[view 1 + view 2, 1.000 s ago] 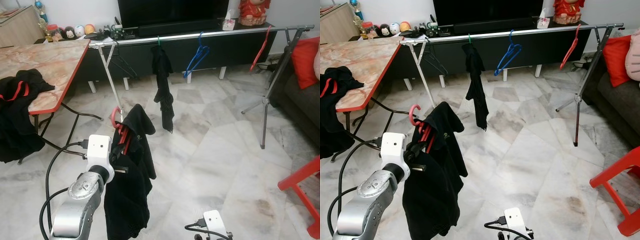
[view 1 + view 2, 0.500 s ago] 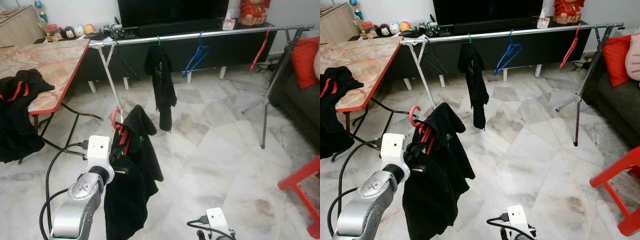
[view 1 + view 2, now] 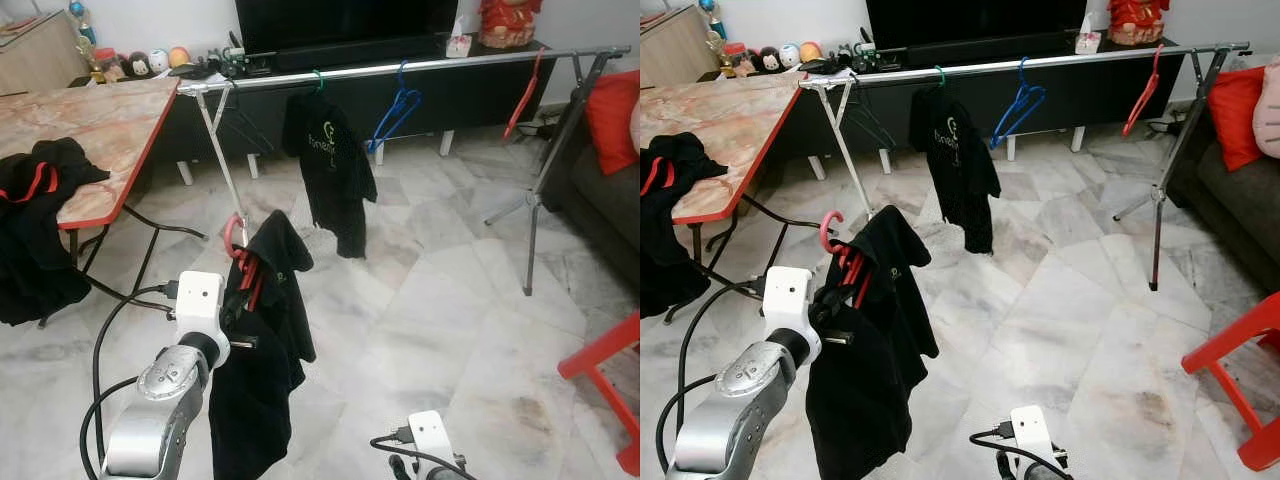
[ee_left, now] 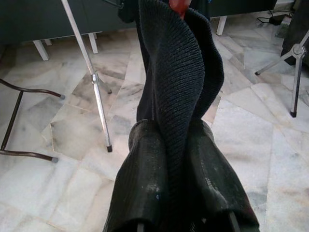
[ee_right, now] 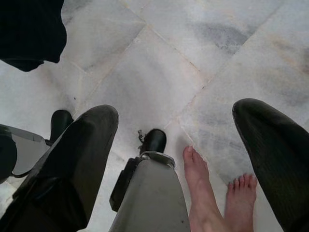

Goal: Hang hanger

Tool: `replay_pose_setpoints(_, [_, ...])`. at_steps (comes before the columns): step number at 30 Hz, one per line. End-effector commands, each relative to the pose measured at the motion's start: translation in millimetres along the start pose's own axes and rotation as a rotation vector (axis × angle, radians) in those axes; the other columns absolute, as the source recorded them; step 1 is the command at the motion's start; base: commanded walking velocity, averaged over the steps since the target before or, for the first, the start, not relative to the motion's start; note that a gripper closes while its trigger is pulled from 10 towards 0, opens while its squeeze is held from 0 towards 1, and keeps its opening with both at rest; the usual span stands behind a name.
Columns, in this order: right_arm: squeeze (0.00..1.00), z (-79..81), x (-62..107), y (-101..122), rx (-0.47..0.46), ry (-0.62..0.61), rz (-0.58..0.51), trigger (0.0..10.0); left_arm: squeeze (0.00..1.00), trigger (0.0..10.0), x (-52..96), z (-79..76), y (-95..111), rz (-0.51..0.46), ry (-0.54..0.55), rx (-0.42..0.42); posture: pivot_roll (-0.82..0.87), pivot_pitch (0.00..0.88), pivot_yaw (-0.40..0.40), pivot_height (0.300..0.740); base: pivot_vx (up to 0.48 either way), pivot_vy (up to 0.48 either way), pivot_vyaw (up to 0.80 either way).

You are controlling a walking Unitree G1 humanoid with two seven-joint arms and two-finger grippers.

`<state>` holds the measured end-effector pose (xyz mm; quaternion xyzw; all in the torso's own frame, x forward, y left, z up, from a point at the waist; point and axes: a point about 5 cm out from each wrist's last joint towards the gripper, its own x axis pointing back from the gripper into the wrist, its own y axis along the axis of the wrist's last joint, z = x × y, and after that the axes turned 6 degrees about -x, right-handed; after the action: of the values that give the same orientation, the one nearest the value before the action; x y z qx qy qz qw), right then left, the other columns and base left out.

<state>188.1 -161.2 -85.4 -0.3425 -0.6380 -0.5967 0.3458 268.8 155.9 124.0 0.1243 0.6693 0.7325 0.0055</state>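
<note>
Seemingly top-heavy, the red hanger [image 3: 238, 262] with its limp black garment [image 3: 262, 350] stayed clamped in the left end effector [image 4: 179, 159], best gripped at its stiff neck; the right end effector [image 5: 178, 159] hung open.

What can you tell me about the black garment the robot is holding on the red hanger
The black garment looks like a soft knit top, draped bunched over a red hanger whose hook sticks up above it. It hangs limp beside the raised left arm, well above the marble floor. The left gripper is shut on its fabric near the hanger. It is short of the metal rail.
</note>
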Motion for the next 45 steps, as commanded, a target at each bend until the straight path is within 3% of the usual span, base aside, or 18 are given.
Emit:
replay_pose_setpoints(1, [1.0, 2.9, -0.1, 2.2, -0.027, 0.009, -0.018, 10.0, 0.0, 10.0, 1.6, 1.3, 15.1, -0.079, 0.001, -0.027, -0.01, 0.0, 0.081, 0.74, 0.0, 0.0, 0.0])
replay_pose_setpoints(4, [1.0, 2.7, -0.2, 2.2, -0.009, 0.007, -0.013, 10.0, 0.0, 10.0, 1.4, 1.2, 15.2, -0.08, 0.0, -0.026, -0.01, 0.0, 0.081, 0.74, 0.0, 0.0, 0.0])
replay_pose_setpoints(6, [0.95, 2.5, -0.2, 1.7, -0.006, 0.004, -0.008, 10.0, 0.0, 10.0, 1.5, 1.1, 15.2, -0.08, 0.0, -0.026, -0.01, 0.0, 0.081, 0.74, 0.0, 0.0, 0.0])
replay_pose_setpoints(7, [0.0, 2.9, -0.2, 1.8, -0.004, 0.011, -0.008, 2.0, 0.0, 10.0, 1.6, 1.0, 15.0, -0.079, 0.0, -0.026, -0.01, 0.0, 0.081, 0.74, 0.0, 0.0, 0.0])
replay_pose_setpoints(9, [0.0, 3.4, -0.2, 3.4, 0.014, 0.024, -0.019, 2.0, 0.0, 10.0, 1.6, 0.9, 14.9, -0.079, 0.0, -0.026, -0.01, 0.0, 0.08, 0.74, 0.0, 0.0, 0.0])
replay_pose_setpoints(10, [0.0, 3.8, -0.2, 3.6, 0.01, 0.029, -0.022, 0.0, 0.0, 10.0, 1.7, 1.0, 14.9, -0.079, 0.001, -0.026, -0.01, 0.0, 0.08, 0.74, 0.0, 0.0, 0.0])
replay_pose_setpoints(13, [0.0, 3.6, -0.2, 3.1, 0.002, 0.025, -0.018, 0.1, 0.0, 10.0, 2.5, 1.6, 13.6, -0.075, 0.005, -0.025, -0.01, 0.0, 0.079, 0.74, 0.0, 0.0, 0.0])
replay_pose_setpoints(14, [0.0, 3.3, -0.2, 3.1, 0.003, 0.018, -0.019, 10.0, 0.0, 10.0, 3.0, 2.9, 10.7, -0.067, 0.009, -0.023, 0.0, 0.0, 0.079, 0.74, 0.0, 0.0, 0.0])
replay_pose_setpoints(19, [0.0, 2.7, -0.1, 3.4, -0.007, 0.002, -0.026, 10.0, 0.0, 10.0, 4.4, 9.1, -3.7, -0.026, 0.031, -0.017, 0.0, 0.0, 0.079, 0.74, 0.0, 0.0, 0.0])
replay_pose_setpoints(21, [0.0, 2.6, -0.2, 3.4, -0.002, 0.002, -0.024, 10.0, 0.0, 10.0, 12.2, 27.6, -35.7, 0.074, 0.105, -0.028, -0.01, 0.002, 0.081, 0.74, 0.0, 0.0, 0.0])
replay_pose_setpoints(27, [0.0, 2.8, -0.2, 3.5, 0.0, 0.002, -0.024, 10.0, 0.0, 10.0, 15.7, 32.3, -47.1, 0.114, 0.117, -0.045, -0.01, 0.002, 0.08, 0.74, 0.0, 0.0, 0.0])
replay_pose_setpoints(29, [0.0, 2.7, -0.2, 3.6, -0.001, 0.0, -0.024, 10.0, 0.0, 10.0, 38.7, 47.2, -107.1, 0.312, 0.181, -0.081, -0.01, 0.006, 0.079, 0.74, 0.0, 0.0, 0.0])
replay_pose_setpoints(32, [0.0, 2.0, -0.2, 4.0, 0.001, -0.002, -0.027, 10.0, 0.0, 10.0, 65.7, 58.1, -150.2, 0.462, 0.242, -0.123, -0.01, 0.007, 0.076, 0.74, 0.0, 0.0, 0.0])
replay_pose_setpoints(36, [0.0, 1.9, -0.2, 4.1, 0.003, -0.004, -0.028, 10.0, 0.0, 10.0, 73.9, 63.8, -160.7, 0.495, 0.297, -0.114, 0.0, 0.007, 0.075, 0.74, 0.0, 0.0, 0.0])
replay_pose_setpoints(37, [0.0, 2.0, -0.2, 4.2, 0.005, -0.005, -0.028, 10.0, 0.0, 10.0, 82.7, 66.9, -172.3, 0.541, 0.33, -0.13, -0.01, 0.007, 0.077, 0.74, 0.0, 0.0, 0.0])
replay_pose_setpoints(45, [0.0, 2.3, -0.2, 4.6, 0.002, -0.009, -0.032, 10.0, 0.0, 10.0, 114.7, 69.3, -206.8, 0.698, 0.379, -0.175, 0.0, 0.007, 0.079, 0.74, 0.0, 0.0, 0.0])
